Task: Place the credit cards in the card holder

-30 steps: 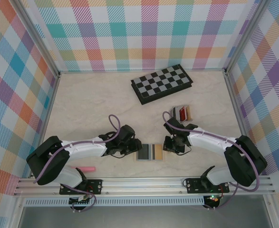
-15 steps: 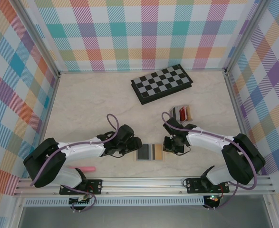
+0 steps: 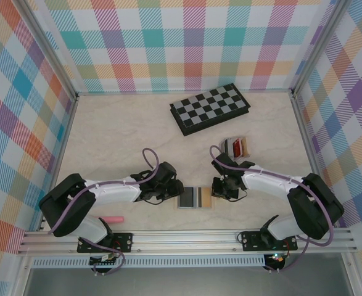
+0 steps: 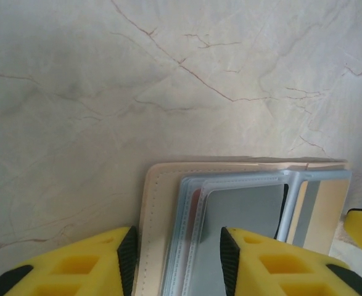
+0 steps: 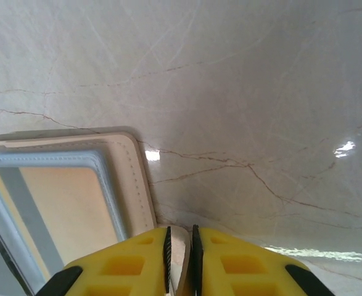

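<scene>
Nearby: a chessboard [image 3: 210,108] lies at the far middle of the marble-look table [image 3: 119,142], well apart from both arms. A pink pen [image 3: 113,219] lies at the near left, just beside the left arm's base.
Tray: a small tray [image 3: 245,147] sits right of centre, between the chessboard and the right arm, with a red card [image 3: 233,147] in it.
In the way: the two gripper heads flank the card holder [image 3: 195,198] and cover its left and right edges from above.
Card holder: it lies open and flat at the near middle of the table, between the grippers. It has a tan border with grey-blue pockets inside.
Cards inside: a grey card [image 4: 242,209] sits in a pocket. A thin red strip shows just left of it, and what that belongs to cannot be told.
Left gripper [image 3: 174,192] [image 4: 177,259]: it is at the holder's left edge with its jaws partway apart. The tan border and the pocket edges lie in the gap between the yellow fingers [image 4: 76,271]. Whether the fingers press on the holder cannot be told.
Right gripper [image 3: 216,191] [image 5: 179,246]: it is at the holder's right edge with its jaws almost together. A thin tan strip of the holder's border is pinched between them.
</scene>
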Available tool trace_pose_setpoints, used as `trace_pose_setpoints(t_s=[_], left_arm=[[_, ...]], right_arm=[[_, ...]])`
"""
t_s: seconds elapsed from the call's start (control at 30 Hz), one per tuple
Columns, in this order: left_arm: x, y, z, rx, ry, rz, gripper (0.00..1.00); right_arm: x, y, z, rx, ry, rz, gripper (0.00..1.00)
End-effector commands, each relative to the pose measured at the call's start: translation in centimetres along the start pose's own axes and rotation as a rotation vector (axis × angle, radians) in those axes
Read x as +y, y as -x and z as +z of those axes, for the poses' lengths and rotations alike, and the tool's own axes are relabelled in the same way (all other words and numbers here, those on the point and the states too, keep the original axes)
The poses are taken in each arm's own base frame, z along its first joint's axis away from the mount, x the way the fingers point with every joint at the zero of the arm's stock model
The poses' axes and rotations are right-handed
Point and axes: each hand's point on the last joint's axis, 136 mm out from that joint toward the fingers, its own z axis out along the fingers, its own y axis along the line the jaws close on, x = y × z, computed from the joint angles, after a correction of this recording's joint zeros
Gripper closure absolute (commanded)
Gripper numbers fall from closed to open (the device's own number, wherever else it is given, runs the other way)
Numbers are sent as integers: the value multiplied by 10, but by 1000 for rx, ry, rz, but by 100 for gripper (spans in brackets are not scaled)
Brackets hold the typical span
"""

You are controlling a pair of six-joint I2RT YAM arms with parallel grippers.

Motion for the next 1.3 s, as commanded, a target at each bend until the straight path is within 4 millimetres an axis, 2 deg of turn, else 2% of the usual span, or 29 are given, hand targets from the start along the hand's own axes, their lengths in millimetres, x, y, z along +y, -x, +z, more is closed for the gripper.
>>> trace_pose_setpoints(t_s=[0.0,0.17,0.33,0.47,0.67,0.73,0.9,1.03,1.13,1.27], left_arm=[[-26,5,-3,8,-92,23,60],[-41,7,-13,1,-152,28,65],[-57,13,-32,-31,-219,34,74],[-70,14,-37,-28,-269,39,73],[-103,0,-22,49,-342,62,71],[-113,-6,-16,70,-334,88,67],[-114,-20,9,133,-308,71,63],[-108,-24,17,137,-285,57,61],[-107,-23,17,132,-277,61,60],[-108,-24,17,136,-265,77,59]], right_arm=[[1,-3,5,24,12,3,81],[3,-2,6,29,18,4,83],[7,-1,4,22,34,5,85],[12,0,4,28,61,7,85],[17,-2,3,30,91,24,85],[13,-1,-1,18,69,28,82],[-3,3,-17,-24,24,50,73],[-19,4,-31,-50,30,73,71],[-18,0,-37,-50,77,76,70],[-6,-7,-40,-23,159,48,67]])
